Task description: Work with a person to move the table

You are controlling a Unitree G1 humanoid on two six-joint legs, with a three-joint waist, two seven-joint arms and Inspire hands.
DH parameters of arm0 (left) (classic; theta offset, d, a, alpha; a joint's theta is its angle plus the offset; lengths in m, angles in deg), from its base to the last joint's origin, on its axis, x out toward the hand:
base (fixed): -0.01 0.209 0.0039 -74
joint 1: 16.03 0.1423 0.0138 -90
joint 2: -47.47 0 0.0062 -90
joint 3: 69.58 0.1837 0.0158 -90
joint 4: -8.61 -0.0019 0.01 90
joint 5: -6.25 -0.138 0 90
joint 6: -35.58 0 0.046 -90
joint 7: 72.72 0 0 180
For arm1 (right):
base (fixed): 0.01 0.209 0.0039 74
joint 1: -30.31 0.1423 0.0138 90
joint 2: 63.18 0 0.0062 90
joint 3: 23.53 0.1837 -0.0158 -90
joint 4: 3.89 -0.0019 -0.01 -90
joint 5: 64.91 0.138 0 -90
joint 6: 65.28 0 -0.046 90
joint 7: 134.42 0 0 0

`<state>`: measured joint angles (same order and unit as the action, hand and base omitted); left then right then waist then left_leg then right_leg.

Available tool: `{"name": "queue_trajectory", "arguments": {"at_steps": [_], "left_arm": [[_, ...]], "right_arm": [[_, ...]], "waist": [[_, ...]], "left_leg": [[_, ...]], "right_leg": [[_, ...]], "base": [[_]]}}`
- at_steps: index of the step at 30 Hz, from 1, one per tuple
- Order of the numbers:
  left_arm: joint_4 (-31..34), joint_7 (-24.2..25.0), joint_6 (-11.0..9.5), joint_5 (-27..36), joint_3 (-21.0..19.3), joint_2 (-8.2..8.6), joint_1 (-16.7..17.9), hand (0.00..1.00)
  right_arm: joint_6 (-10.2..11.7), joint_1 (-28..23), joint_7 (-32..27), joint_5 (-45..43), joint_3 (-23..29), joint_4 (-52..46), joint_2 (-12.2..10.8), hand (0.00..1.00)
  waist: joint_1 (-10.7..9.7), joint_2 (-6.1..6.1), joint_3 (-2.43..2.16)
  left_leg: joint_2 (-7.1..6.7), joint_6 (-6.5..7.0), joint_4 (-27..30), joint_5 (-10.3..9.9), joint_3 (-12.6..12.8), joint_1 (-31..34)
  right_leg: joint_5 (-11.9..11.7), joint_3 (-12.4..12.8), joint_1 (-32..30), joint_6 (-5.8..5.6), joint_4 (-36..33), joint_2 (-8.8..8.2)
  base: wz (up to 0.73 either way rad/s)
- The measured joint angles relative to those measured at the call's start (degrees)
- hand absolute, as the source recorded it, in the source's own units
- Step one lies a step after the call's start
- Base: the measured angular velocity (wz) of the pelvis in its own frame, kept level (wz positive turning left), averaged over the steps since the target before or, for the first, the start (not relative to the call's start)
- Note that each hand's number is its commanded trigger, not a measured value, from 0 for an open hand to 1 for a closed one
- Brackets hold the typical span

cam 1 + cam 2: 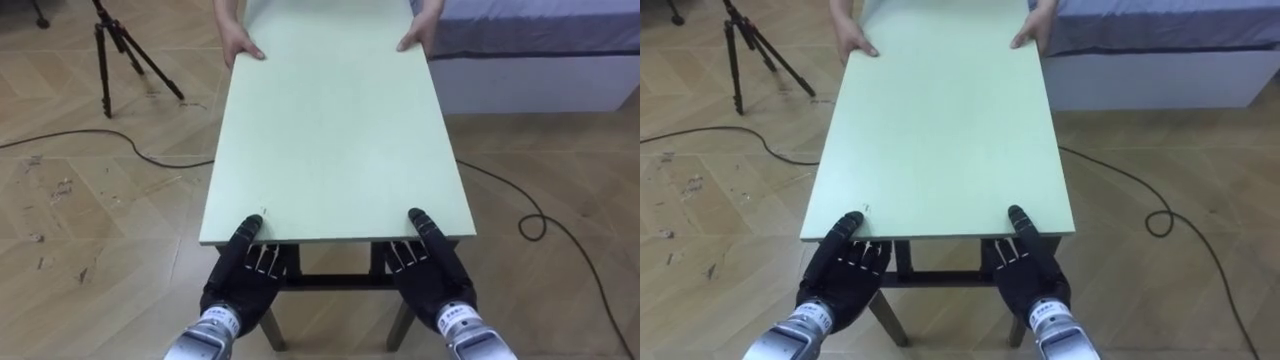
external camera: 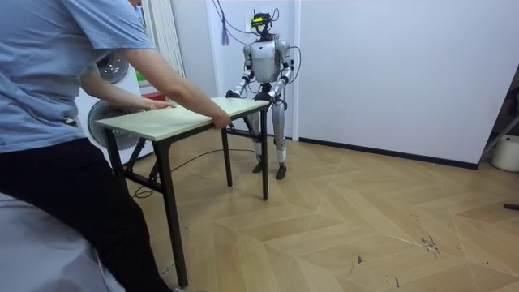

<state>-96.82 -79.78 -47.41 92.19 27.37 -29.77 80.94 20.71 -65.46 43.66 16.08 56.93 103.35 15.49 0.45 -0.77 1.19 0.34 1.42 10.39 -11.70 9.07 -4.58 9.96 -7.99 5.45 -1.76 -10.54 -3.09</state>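
Left eye view: table [image 1: 340,130], pale green rectangular top on dark legs, standing lengthwise away from the robot on a wood parquet floor [image 1: 90,220].

Left hand [image 1: 240,272]: at the near left corner of the table, thumb laid over the top edge, fingers curled beneath the top, pinching the edge.

Right hand [image 1: 432,270]: at the near right corner, same hold, thumb on top and fingers under.

Person's hands [image 1: 241,46]: one on each far corner of the table top.

Tripod [image 1: 115,45]: black, on the floor left of the table, well apart from it.

Cable [image 1: 100,138]: dark, running over the floor and under the table.

Bed [image 1: 540,50]: beyond the far right corner.

Room view: robot upright at the table's far end, before a white wall [image 2: 389,65]; person [image 2: 57,81] in a blue shirt bends over the near end, at the room view's left.
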Motion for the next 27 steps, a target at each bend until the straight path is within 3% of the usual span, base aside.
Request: {"name": "queue_trajectory", "arguments": {"at_steps": [19,27], "left_arm": [[0.36,0.48,-0.77,-1.68,0.23,0.06,-0.13,1.0],[4.77,1.6,-0.19,-4.69,0.23,0.39,4.56,1.0]], "right_arm": [[0.96,0.0,1.33,-0.1,-0.38,-0.01,-0.02,1.0],[0.98,-1.44,4.15,-0.38,-0.47,-0.35,0.19,1.0]], "waist": [[-1.76,-0.36,-0.22],[-1.54,-0.69,-0.44]], "left_leg": [[0.08,-0.01,0.1,-0.01,-0.02,0.0],[0.18,-0.02,0.08,0.0,-0.39,-0.22]], "right_leg": [[0.0,0.0,-0.09,0.0,-0.03,0.15],[0.0,-0.1,0.22,0.0,0.01,0.24]], "base": [[0.0],[0.02]]}}
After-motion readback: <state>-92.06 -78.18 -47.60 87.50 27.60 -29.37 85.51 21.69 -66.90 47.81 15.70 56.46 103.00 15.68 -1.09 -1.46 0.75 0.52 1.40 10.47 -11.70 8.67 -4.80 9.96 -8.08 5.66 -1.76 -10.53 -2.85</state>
